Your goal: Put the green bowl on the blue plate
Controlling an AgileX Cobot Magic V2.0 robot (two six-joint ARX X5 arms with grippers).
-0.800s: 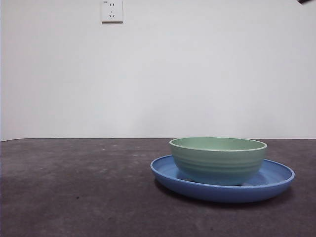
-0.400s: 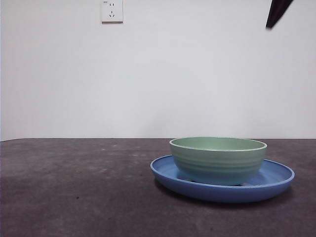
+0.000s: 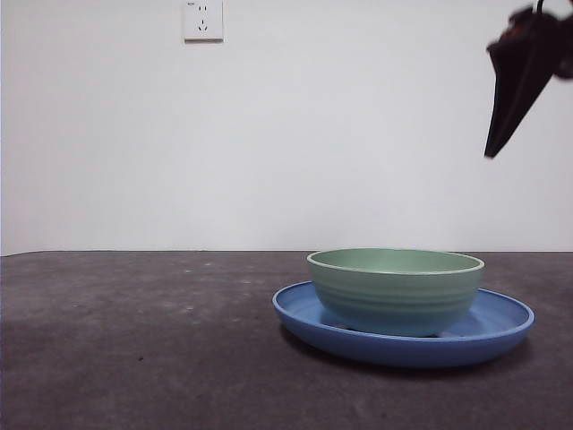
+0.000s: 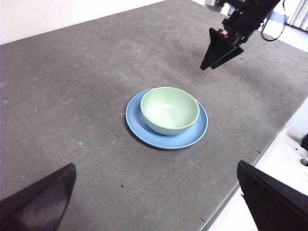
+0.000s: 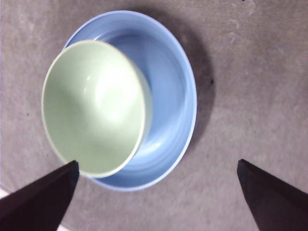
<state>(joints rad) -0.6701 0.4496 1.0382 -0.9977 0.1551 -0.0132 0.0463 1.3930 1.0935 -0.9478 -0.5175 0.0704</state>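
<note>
The green bowl (image 3: 394, 291) stands upright in the blue plate (image 3: 506, 324), right of the table's middle. Both show in the left wrist view, bowl (image 4: 169, 109) and plate (image 4: 136, 122), and in the right wrist view, bowl (image 5: 94, 108) and plate (image 5: 171, 91). The bowl sits off-centre in the plate, close to one side of the rim. My right gripper (image 5: 155, 163) is open and empty, in the air above them; it shows as a dark shape at the front view's top right (image 3: 508, 94) and in the left wrist view (image 4: 221, 48). My left gripper (image 4: 155, 165) is open and empty, high above the table.
The dark grey table top (image 3: 134, 340) spreads to the left of the plate. A white wall with a power socket (image 3: 203, 20) stands behind. In the left wrist view the table's edge (image 4: 260, 151) runs well away from the plate.
The right gripper has come down into the front view from the top right corner. The bowl and the plate have not moved.
</note>
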